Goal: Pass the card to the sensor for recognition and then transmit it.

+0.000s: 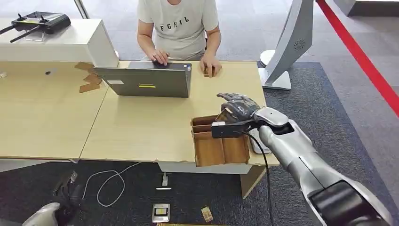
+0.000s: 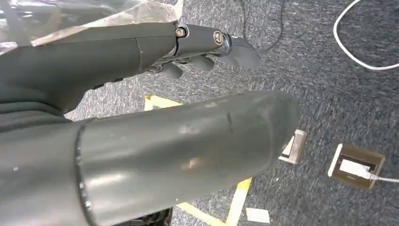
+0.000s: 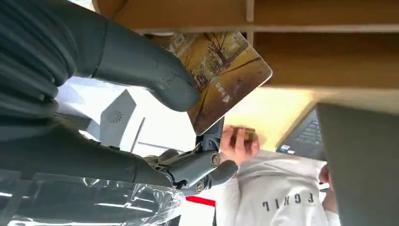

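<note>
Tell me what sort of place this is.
Probably an office or lab test area: a person works at a laptop on a wooden desk, with grey carpet and red floor tape.

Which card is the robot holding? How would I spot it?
Find the wooden table, then the brown divided box at its near right edge. Above it, the robot's right hand pinches the card, which stands out by its golden autumn-tree picture.
</note>
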